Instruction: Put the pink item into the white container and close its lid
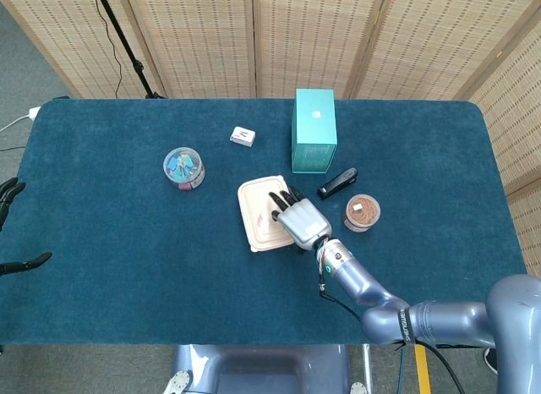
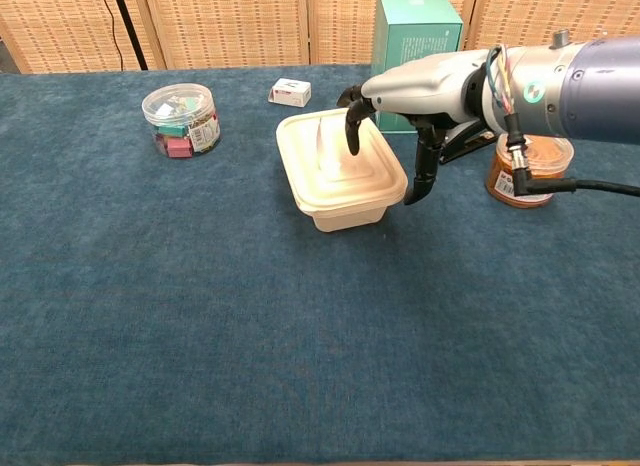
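White container [image 2: 338, 176] with lid down at the middle of the blue surface [image 2: 250, 336], right robot hand [image 2: 400, 136] above its right edge, fingers apart and curled downward, gripping nothing, left robot hand [image 1: 13, 229] open at the surface's left edge, pink item out of sight

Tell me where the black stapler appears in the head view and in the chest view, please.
Head view: the black stapler lies right of centre, between the teal box and the brown jar.
Chest view: only a sliver of it shows behind the right hand, upper right.
Shared landmark: the teal box just behind it.
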Available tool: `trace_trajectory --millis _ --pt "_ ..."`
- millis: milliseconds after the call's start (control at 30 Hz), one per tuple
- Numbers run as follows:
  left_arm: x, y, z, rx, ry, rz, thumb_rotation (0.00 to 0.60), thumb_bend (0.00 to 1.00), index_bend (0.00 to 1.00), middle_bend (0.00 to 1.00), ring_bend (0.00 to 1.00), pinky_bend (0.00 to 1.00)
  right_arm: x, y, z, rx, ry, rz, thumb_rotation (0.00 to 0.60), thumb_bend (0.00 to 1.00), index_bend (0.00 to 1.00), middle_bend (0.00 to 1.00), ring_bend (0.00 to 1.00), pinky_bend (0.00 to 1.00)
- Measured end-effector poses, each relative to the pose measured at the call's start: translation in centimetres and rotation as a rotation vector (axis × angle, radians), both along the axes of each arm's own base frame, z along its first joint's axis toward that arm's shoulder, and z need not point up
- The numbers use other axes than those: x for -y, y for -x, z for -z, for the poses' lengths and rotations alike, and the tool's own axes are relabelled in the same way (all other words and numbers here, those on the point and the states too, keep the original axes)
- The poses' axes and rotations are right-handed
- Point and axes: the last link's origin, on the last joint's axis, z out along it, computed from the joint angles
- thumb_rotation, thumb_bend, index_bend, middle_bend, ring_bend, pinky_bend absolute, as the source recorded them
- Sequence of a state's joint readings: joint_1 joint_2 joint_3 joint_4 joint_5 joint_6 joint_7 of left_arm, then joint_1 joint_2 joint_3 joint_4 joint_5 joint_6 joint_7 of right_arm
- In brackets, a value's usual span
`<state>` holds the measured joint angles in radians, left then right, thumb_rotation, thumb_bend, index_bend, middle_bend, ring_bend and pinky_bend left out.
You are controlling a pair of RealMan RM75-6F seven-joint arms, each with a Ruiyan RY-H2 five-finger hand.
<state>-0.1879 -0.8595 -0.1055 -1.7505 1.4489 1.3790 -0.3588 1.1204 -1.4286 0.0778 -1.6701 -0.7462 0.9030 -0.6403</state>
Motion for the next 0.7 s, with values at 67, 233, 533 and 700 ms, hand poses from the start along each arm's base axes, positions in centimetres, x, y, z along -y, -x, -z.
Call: trace_trajectory --millis 67,233,533,700 --pt "0.1 0.0 0.1 -0.003 0.002 0.002 0.6 0.0 0.0 0.0 0.0 0.0 -0.3 -0.2 -0.4 0.011 0.002 -0.007 0.6 0.0 0.27 0.0 0.0 0.0" --pt "0.4 0.2 0.3 -0.017 0.009 -0.004 0.6 0.0 0.0 0.0 0.0 0.0 -1.4 -0.6 -2.8 0.072 0.033 -0.047 0.6 0.0 0.04 0.0 0.0 0.0" --pt "1.5 0.5 1.2 -0.044 -0.019 0.029 0.6 0.0 0.0 0.0 0.0 0.0 -3.2 2.0 -8.7 0.25 0.243 -0.119 0.6 0.0 0.0 0.0 0.0 0.0" --pt "3.0 1.6 2.0 -0.075 -0.035 0.044 0.6 0.0 0.0 0.0 0.0 0.0 -4.4 5.7 -11.5 0.318 0.383 -0.154 0.6 0.0 0.0 0.0 0.0 0.0"
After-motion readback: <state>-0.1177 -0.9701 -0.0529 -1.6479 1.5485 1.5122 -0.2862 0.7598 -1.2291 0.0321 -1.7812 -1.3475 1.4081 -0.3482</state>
